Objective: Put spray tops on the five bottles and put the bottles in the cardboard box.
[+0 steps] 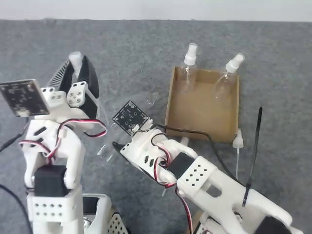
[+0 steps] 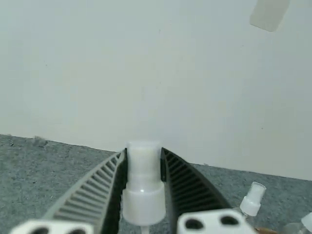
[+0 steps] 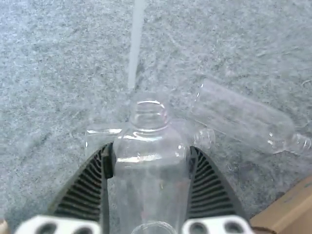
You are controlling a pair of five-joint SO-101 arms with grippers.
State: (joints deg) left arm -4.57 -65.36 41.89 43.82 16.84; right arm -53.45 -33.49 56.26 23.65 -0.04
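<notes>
High view, starting at the near edge of the desk (image 1: 146,44): the right arm slants in from the near right corner toward the middle. Its right hand (image 3: 149,153) is clamped on the body of a clear bottle (image 3: 148,168), whose open neck carries no top. Near that neck a second bottle (image 3: 243,119) lies on its side on the desk, also uncapped. On the left side the left hand (image 2: 144,156) is closed tight on a spray top (image 2: 143,192), whose white head pokes out past the ribbed fingers (image 2: 92,195). Toward the far right of the desk sits the cardboard box (image 1: 200,112), open side up. One capped bottle (image 1: 187,73) is at its far left corner and another capped bottle (image 1: 225,83) at its far right corner. A loose spray top (image 1: 238,141) lies on the desk just outside the box's near right corner.
</notes>
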